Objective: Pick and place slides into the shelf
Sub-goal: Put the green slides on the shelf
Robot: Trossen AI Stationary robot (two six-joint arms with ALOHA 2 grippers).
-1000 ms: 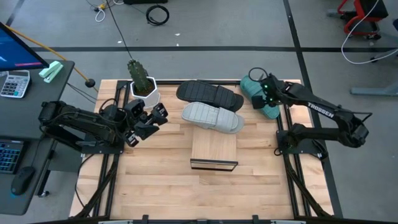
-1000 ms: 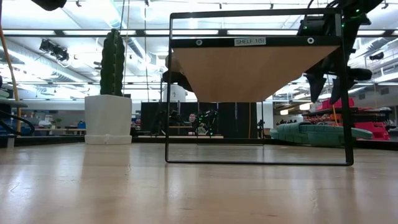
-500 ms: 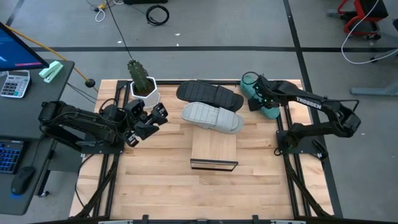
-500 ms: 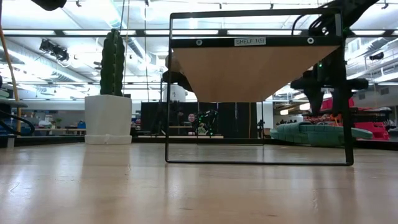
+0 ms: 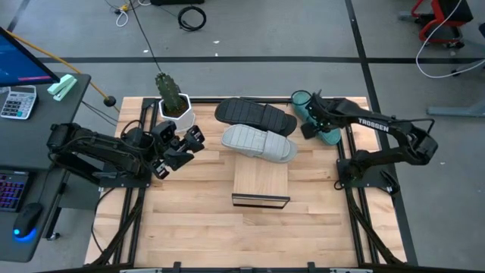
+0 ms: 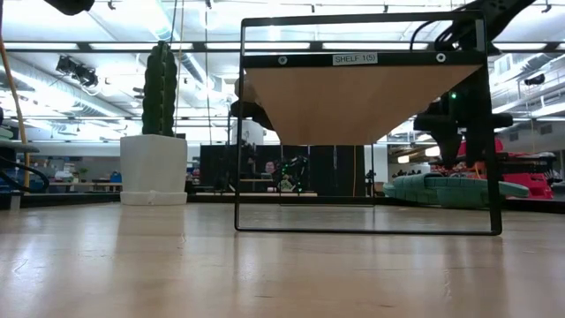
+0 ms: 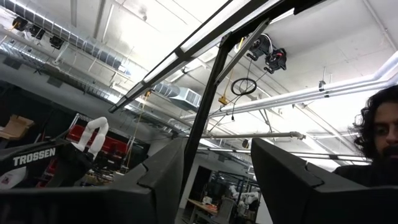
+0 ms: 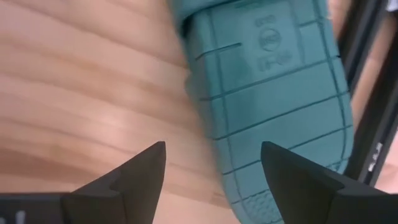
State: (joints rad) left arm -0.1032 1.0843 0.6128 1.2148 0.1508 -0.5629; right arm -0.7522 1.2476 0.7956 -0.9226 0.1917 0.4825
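Right end effector (image 5: 311, 121) lower (teal slide (image 5: 331, 136) half-covered)

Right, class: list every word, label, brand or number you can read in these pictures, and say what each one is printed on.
"SHELF 1(S)": white label on the shelf top bar, low view; the bracketed part is uncertain.
"TROSSEN": on the right arm, high view, and again in the left wrist view.
Round embossed mark on the teal slide sole: too blurred to read.
Calculator keys: too small.

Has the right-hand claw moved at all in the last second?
Yes. In the overhead view the right gripper has turned and dropped a little over the teal sandal, which has stayed put.
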